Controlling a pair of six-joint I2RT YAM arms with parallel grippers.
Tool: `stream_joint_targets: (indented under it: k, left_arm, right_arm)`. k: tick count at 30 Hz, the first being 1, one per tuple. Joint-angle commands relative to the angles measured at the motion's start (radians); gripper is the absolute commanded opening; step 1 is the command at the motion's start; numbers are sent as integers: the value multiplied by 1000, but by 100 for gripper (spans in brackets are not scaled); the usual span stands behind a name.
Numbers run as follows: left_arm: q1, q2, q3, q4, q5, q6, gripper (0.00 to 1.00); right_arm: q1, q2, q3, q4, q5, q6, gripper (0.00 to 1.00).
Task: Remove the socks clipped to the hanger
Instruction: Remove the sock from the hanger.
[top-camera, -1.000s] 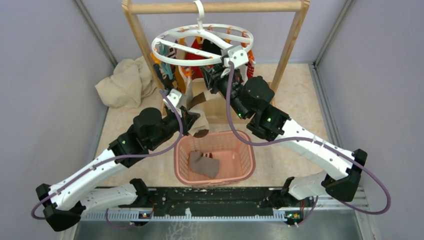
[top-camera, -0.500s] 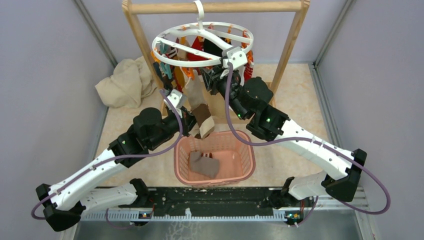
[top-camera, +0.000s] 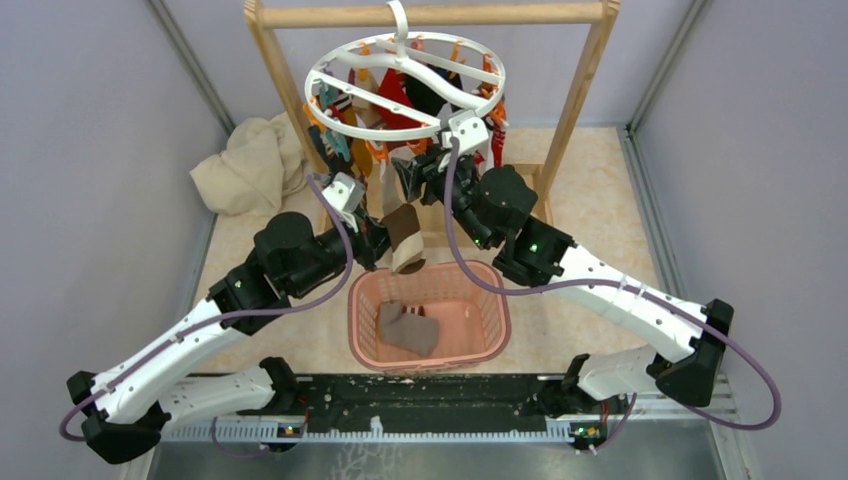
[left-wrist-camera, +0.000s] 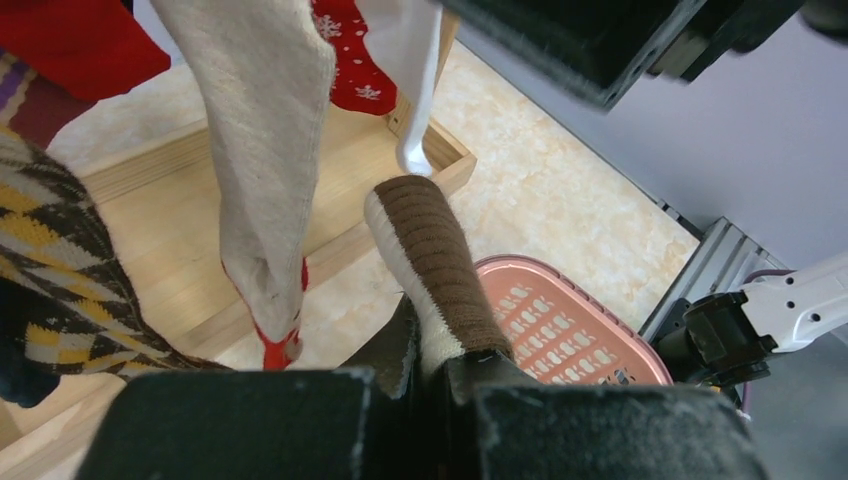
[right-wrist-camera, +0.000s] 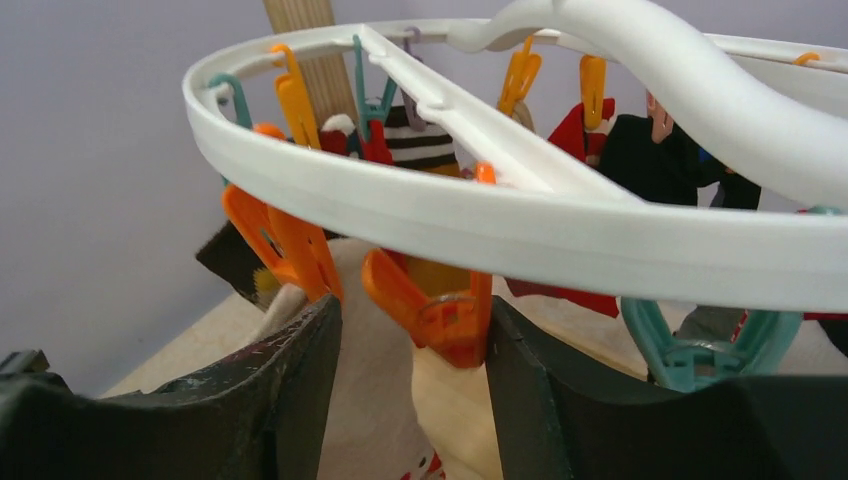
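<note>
so the left claw (left-wrist-camera: 430, 385) is clenched on the brown-and-cream sock (left-wrist-camera: 440, 270) with the pink basket (left-wrist-camera: 560, 320) just below it, I'd guess ready for the drop, while the right claw (right-wrist-camera: 415, 340) has its jaws apart either side of an orange clip (right-wrist-camera: 440, 310) hanging off the hanger (right-wrist-camera: 450, 215) just above it

Top cam: high at the near side, looking down over the whole scene. Left wrist: close behind brown sock (left-wrist-camera: 432, 250), facing down toward pink basket (left-wrist-camera: 560, 322). Right wrist: at hanger's rim, looking across it. Top view shares both.
</note>
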Motion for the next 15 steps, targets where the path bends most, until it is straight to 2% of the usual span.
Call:
stream_joint_targets:
  k: [1, 6, 15]
  left_arm:
    - [3, -15, 38, 3, 22, -9, 0]
    - [3, -12, 44, 2, 33, -12, 0]
    - [3, -6, 74, -6, 82, -23, 0]
  right_arm:
    - [5, -53, -12, 24, -9, 27, 58]
    - [5, -74, -35, 15, -8, 33, 67]
    - [7, -146, -113, -28, 6, 71, 72]
